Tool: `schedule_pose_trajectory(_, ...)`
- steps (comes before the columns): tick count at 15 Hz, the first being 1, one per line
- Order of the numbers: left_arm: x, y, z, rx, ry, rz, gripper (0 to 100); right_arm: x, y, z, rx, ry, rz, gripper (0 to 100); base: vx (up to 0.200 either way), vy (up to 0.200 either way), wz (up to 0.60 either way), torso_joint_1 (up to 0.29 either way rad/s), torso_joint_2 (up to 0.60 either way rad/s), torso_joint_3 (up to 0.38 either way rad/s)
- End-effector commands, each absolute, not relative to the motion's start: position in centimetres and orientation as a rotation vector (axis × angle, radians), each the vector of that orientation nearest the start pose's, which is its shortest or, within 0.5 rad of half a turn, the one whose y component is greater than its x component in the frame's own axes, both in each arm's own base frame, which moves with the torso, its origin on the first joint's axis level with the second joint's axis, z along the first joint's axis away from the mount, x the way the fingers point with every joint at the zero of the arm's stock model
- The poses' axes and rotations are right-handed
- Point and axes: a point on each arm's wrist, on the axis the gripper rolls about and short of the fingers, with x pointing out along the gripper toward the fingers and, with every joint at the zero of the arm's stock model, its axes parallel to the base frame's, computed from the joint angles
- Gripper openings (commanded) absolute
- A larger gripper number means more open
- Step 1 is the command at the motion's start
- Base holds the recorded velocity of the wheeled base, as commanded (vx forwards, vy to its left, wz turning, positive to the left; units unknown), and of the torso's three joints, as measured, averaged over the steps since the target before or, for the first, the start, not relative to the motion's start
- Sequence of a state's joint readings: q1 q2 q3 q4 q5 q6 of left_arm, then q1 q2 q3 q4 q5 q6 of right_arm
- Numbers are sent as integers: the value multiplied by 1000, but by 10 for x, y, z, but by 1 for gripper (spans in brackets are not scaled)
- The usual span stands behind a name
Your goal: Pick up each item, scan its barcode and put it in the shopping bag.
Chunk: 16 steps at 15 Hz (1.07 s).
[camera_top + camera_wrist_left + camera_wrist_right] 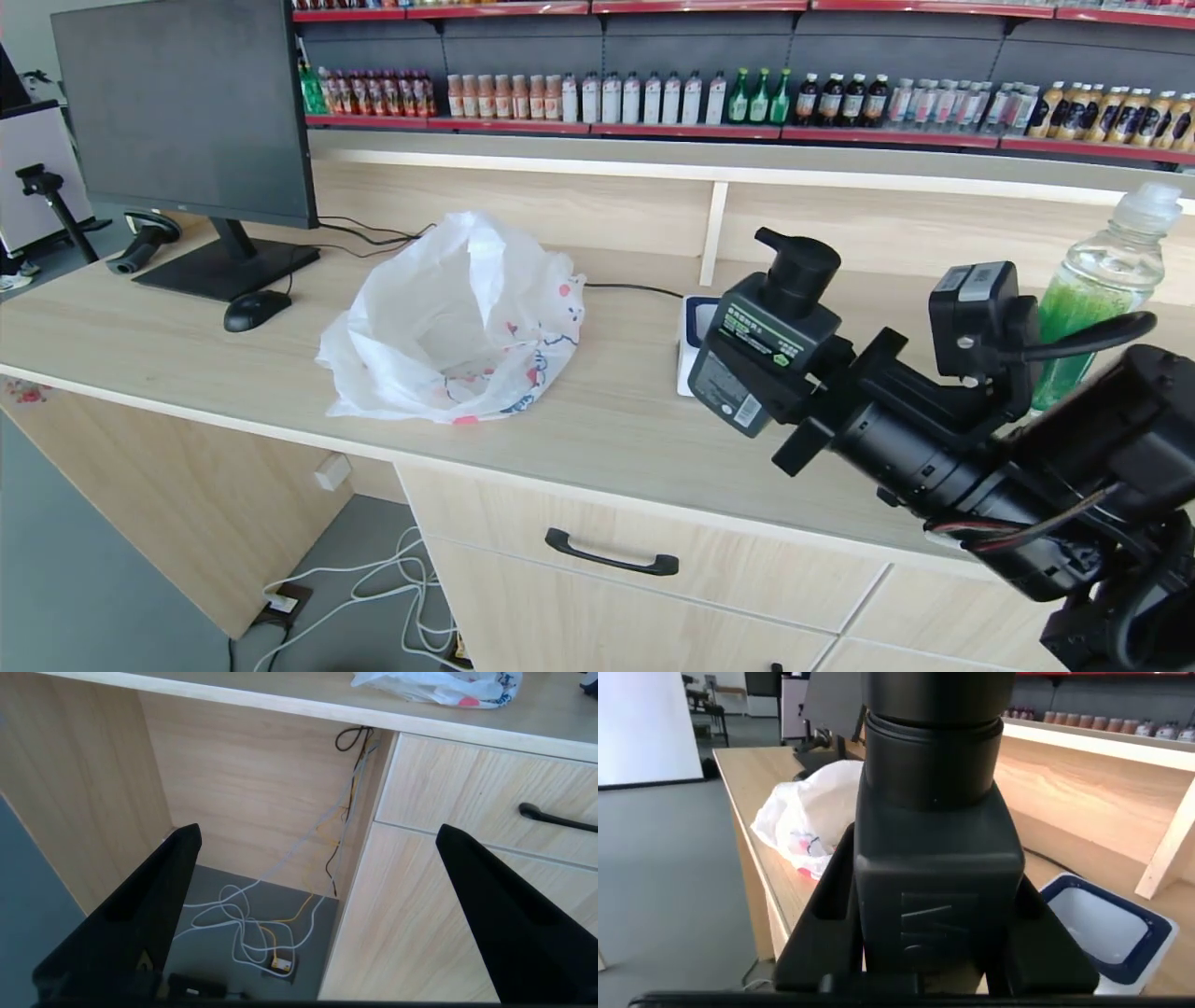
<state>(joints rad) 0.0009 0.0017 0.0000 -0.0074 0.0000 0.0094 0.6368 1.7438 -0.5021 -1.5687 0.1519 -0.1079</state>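
The right gripper (822, 392) holds tight on a black bottle (770, 336). The bottle is square with a round pump top. It has a dark label with green marks and a white barcode patch. It hangs tipped over in the air, just above the counter (607, 420), by the white and blue scanner (695, 322). The white bag (457, 322) sits nearby. The left gripper (318, 833) is wide open, low by the cupboard (243, 784).

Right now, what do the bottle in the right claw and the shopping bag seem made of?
The pump bottle: likely rigid plastic, matte black, with dull, even highlights and a moulded shoulder. The shopping bag: thin plastic film, translucent white, slightly glossy; it crumples and lets light through.
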Motion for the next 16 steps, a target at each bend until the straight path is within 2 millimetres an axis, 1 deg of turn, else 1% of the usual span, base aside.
schedule_pose_trajectory(1,-23,0,76,9,-6,2,100,232,168,179,-35,-344,744,0,0,0,0,0,0,0)
schedule_pose_trajectory(2,-23,0,76,9,-6,3,100,250,178,185,-26,-388,732,0,0,0,0,0,0,0)
schedule_pose_trajectory(4,-23,0,76,9,-6,2,100,271,185,189,-28,-431,748,0,0,0,0,0,0,0)
schedule_pose_trajectory(5,-23,0,76,9,-6,2,100,282,187,191,-38,-462,778,0,0,0,0,0,0,0)
schedule_pose_trajectory(7,-23,0,76,9,-6,2,100,300,184,190,-68,-493,851,0,0,0,0,0,0,0)
schedule_pose_trajectory(10,-23,0,76,9,-6,2,100,328,170,194,-143,-563,923,0,0,0,0,0,0,0)
schedule_pose_trajectory(12,-23,0,76,9,-6,2,100,349,148,200,-229,-623,959,0,0,0,0,0,0,0)
schedule_pose_trajectory(14,-23,0,76,9,-6,2,100,356,135,202,-291,-653,994,0,0,0,0,0,0,0)
schedule_pose_trajectory(16,-23,0,76,11,-6,2,100,362,134,197,-330,-667,994,0,0,0,0,0,0,0)
